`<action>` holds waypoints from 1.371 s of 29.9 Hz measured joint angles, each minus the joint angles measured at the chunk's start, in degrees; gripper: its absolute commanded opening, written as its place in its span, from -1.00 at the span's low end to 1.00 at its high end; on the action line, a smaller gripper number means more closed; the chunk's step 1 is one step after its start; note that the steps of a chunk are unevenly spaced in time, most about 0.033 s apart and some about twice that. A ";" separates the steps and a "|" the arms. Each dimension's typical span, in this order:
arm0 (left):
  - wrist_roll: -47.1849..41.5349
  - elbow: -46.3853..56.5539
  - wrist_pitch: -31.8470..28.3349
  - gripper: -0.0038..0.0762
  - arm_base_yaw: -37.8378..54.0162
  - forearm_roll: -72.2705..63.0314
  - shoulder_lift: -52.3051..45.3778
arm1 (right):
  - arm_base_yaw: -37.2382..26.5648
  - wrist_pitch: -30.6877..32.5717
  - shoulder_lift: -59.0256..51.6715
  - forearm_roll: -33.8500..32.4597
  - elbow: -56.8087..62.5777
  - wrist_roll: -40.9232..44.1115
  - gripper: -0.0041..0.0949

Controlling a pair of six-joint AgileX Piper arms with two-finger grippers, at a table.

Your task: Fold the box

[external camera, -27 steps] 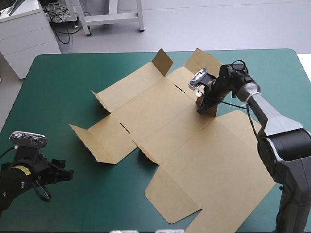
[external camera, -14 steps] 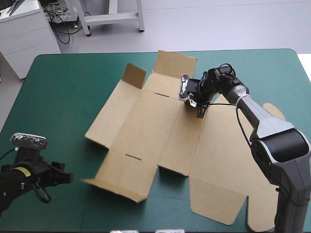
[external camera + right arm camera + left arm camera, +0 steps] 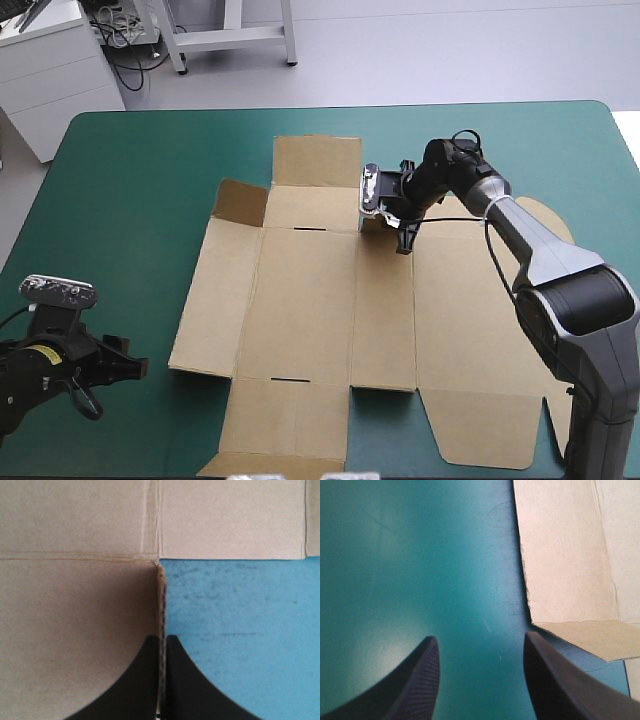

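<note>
Box (image 3: 310,300) is lying opened out flat in the middle of the teal-green cover (image 3: 130,180). Most panels are down. One corner flap (image 3: 240,203) at the far left is tilting up.

Right gripper (image 3: 402,240) is being clamped on a short flap (image 3: 160,600) at the box's far edge. In the right wrist view its fingers (image 3: 140,680) are all but meeting, with the thin board edge pinched between them.

Left gripper (image 3: 115,365) is being held over bare cover near the table's near-left corner. Its jaws are spread and nothing is being gripped. A corner of the box is lying just ahead and to one side, untouched.

Handling, as judged:
- Board is being read as light and stiff, bending only at the scored creases.
- On this smooth cover the whole sheet is probably going to slide when pushed at one point, so pinning with one gripper while the other lifts is being advised.
- Hold is best being taken at a free flap edge close to its crease. Mid-panel is offering nothing to pinch.
- Over-squeezing is risking a dented edge.
</note>
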 measured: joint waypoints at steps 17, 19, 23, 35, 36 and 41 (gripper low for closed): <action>-0.28 0.00 0.78 0.00 0.00 -0.72 0.00 | -0.06 -1.14 -7.01 1.42 -3.39 18.76 0.14; -0.28 0.00 0.93 0.00 0.00 -2.23 0.00 | -0.24 0.54 -9.28 0.34 -4.57 28.69 0.14; -0.44 0.00 0.85 0.00 0.00 -4.25 0.00 | -1.66 7.28 -13.55 -0.29 -5.79 41.36 0.11; 1.33 0.00 -2.69 0.00 0.00 -12.91 0.00 | -3.50 15.59 -33.68 0.78 2.17 58.14 0.01; 1.37 0.00 -2.82 0.00 0.00 -12.71 0.00 | -3.50 15.59 -36.22 0.71 3.72 59.08 0.01; 0.38 0.33 -1.97 0.00 0.00 -10.94 2.09 | -3.50 15.59 -49.68 -1.82 11.98 62.84 0.01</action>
